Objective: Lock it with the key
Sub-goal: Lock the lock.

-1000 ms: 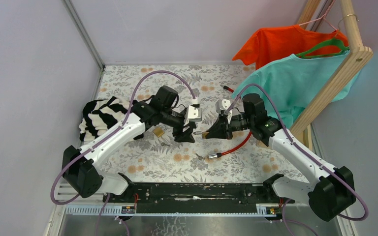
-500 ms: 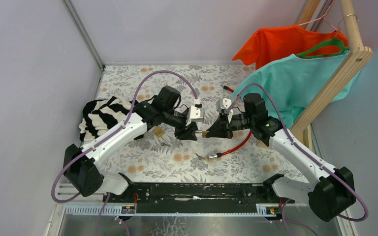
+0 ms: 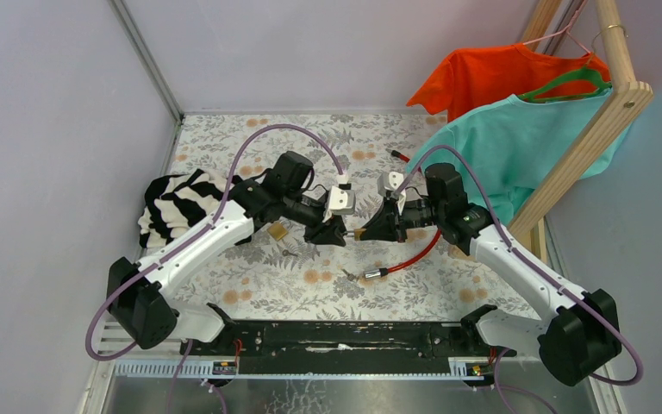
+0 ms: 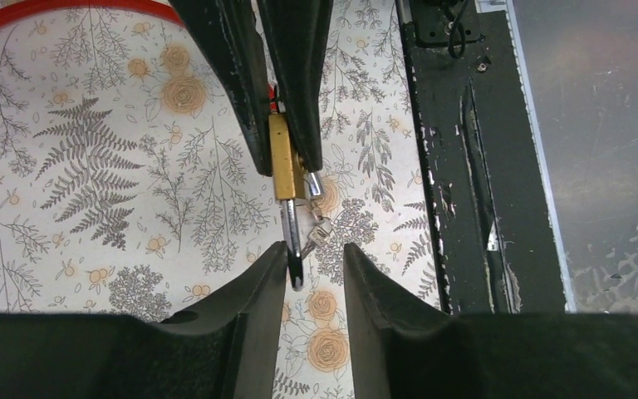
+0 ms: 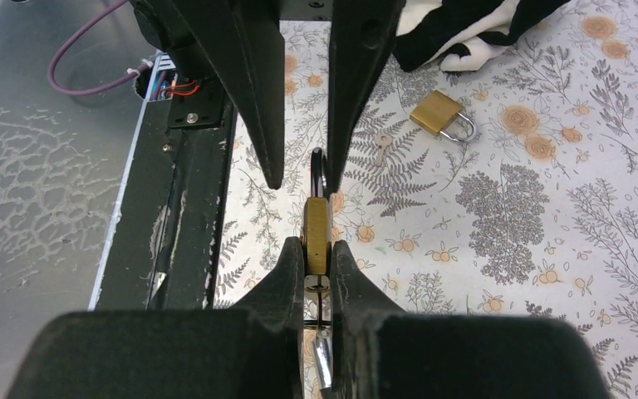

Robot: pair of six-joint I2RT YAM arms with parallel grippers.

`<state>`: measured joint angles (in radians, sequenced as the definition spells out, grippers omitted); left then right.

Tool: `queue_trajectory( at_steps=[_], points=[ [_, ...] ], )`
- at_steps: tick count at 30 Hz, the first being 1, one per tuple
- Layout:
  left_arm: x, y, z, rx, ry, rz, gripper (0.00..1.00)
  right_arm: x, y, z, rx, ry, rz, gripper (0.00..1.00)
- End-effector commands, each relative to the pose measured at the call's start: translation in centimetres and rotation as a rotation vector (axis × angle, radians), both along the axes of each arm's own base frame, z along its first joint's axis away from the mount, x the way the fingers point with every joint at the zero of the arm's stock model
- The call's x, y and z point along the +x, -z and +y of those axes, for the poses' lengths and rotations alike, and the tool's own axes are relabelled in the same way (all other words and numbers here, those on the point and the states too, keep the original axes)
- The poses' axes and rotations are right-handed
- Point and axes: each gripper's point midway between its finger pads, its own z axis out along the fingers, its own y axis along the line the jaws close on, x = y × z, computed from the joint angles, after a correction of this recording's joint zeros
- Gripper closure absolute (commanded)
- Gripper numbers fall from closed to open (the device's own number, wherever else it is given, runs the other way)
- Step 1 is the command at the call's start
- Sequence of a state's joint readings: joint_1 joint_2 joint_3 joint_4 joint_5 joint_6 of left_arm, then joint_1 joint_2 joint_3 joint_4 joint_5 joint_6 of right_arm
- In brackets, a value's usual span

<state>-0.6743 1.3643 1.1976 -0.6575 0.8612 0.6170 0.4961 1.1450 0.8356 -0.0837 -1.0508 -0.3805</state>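
Brass padlock (image 5: 316,224) held in the air over the floral counter (image 3: 310,289)
The right pincer (image 5: 316,247) is clamped on the lock's body, and its keyhole end is hidden between the fingers. The left pincer (image 4: 314,253) is parted around the shackle (image 4: 293,241), with one finger touching it. A second padlock (image 5: 442,115) and a loose key (image 5: 380,148) lie on the counter near a striped cloth (image 3: 168,207). A teal shirt (image 3: 517,147) hangs at the far right against grey walls (image 3: 52,129).

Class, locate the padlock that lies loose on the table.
In the top view the loose padlock lies left of centre, beside the striped cloth; in the right wrist view it is upper right, a key beside it.
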Motion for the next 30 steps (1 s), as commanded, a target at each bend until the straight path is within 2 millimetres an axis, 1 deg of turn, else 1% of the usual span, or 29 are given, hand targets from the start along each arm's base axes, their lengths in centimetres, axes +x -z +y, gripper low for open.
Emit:
queue_trajectory(
  at_steps=[1, 6, 8, 9, 11, 13, 16, 20, 24, 27, 30],
  points=[
    [-0.3, -1.3, -0.6, -0.057, 0.026, -0.033, 0.65, 1.0, -1.2, 0.2, 0.023, 0.012, -0.066, 1.00],
    [-0.1, -0.9, -0.5, -0.041, 0.010, -0.022, 0.71, 1.0, -1.4, 0.1, 0.025, 0.014, -0.075, 1.00],
    [0.0, -0.6, -0.6, -0.033, 0.003, -0.017, 0.72, 0.9, -1.4, 0.1, 0.027, 0.013, -0.076, 1.00],
    [0.1, -0.6, -0.5, -0.028, -0.003, -0.017, 0.72, 0.9, -1.5, 0.1, 0.027, 0.013, -0.077, 1.00],
    [0.4, -0.3, -0.5, -0.016, -0.020, -0.013, 0.67, 0.9, -1.6, 0.0, 0.030, 0.013, -0.080, 1.00],
    [0.7, 0.0, -0.4, -0.003, -0.033, -0.016, 0.65, 0.9, -1.7, 0.0, 0.032, 0.012, -0.081, 1.00],
    [0.7, 0.4, -0.4, 0.007, -0.037, -0.010, 0.62, 0.9, -1.8, -0.1, 0.034, 0.012, -0.084, 1.00],
    [0.9, 0.8, -0.4, 0.019, -0.045, -0.001, 0.61, 0.8, -1.8, -0.1, 0.035, 0.012, -0.083, 1.00],
    [1.0, 0.7, -0.5, 0.010, -0.043, -0.007, 0.62, 0.8, -1.7, -0.1, 0.034, 0.009, -0.078, 1.00],
    [1.0, 0.7, -0.6, 0.007, -0.040, -0.005, 0.66, 0.7, -1.8, -0.1, 0.037, 0.006, -0.080, 1.00],
    [1.1, 0.8, -0.7, 0.008, -0.040, -0.004, 0.73, 0.7, -1.9, -0.1, 0.039, 0.006, -0.081, 1.00]
  ],
)
